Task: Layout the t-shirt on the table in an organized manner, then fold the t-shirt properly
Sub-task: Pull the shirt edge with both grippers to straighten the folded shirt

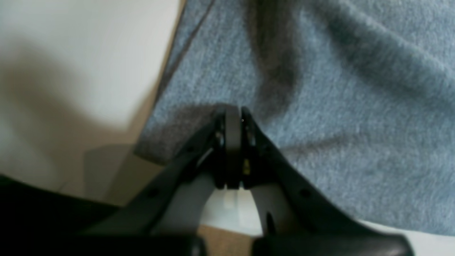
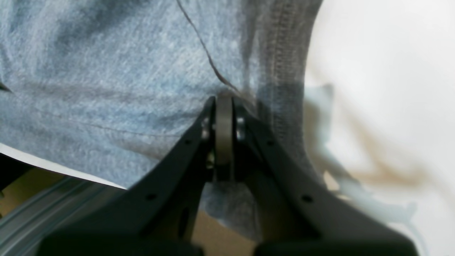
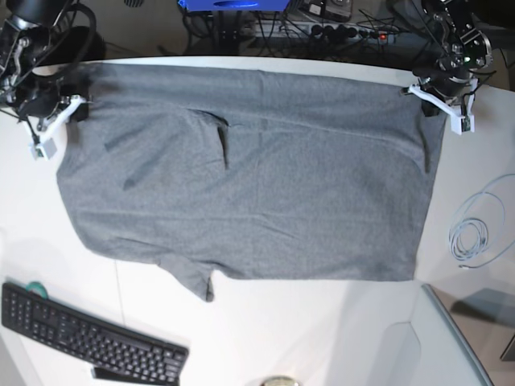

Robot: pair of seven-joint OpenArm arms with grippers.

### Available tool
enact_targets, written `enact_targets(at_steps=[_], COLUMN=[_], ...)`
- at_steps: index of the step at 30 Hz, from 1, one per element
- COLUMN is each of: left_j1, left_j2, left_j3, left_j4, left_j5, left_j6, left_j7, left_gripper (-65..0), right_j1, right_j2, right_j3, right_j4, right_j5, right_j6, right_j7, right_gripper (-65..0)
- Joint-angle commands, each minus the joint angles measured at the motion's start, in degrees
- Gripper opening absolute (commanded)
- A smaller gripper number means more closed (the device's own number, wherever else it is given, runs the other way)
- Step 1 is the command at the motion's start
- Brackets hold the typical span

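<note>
The heather-grey t-shirt (image 3: 265, 185) lies spread out on the white table (image 3: 322, 338), with one short sleeve pointing toward the near edge and a few creases at its left half. My left gripper (image 3: 414, 91) is at the shirt's far right corner. In its wrist view the left gripper (image 1: 233, 111) is shut, with the cloth (image 1: 320, 106) puckering at its tips. My right gripper (image 3: 78, 103) is at the far left corner. Up close the right gripper (image 2: 224, 97) is shut on the shirt's hem (image 2: 280, 71), and cloth hangs below the fingers.
A black keyboard (image 3: 88, 334) lies at the near left. A coiled pale cable (image 3: 471, 233) rests on the table right of the shirt. Cables and a power strip (image 3: 322, 28) line the far edge. The table's curved edge (image 3: 430, 301) drops off at the near right.
</note>
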Motion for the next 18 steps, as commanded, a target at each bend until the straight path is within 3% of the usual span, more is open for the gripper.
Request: enact_targets(at_steps=[1, 9, 18], left_j1=[1.6, 5.1, 5.5], left_j2=[0.1, 2.8, 3.1], left_j3=[-0.2, -0.3, -0.3], left_j4=[-0.4, 6.6, 8.2], left_j5=[2.5, 2.5, 2.5], left_j6=[0.4, 0.4, 0.4], left_j7=[4.8, 4.8, 4.9], left_gripper=[-65.0, -65.0, -65.0], right_j1=[0.4, 1.5, 2.4], right_j2=[0.9, 1.9, 2.2], right_j3=[0.2, -0.3, -5.8], right_j4=[0.9, 0.5, 0.9], right_j5=[0.4, 0.3, 0.3], right_j6=[0.3, 0.3, 0.3], right_j7=[0.5, 0.5, 2.3], right_gripper=[-63.6, -63.6, -63.6])
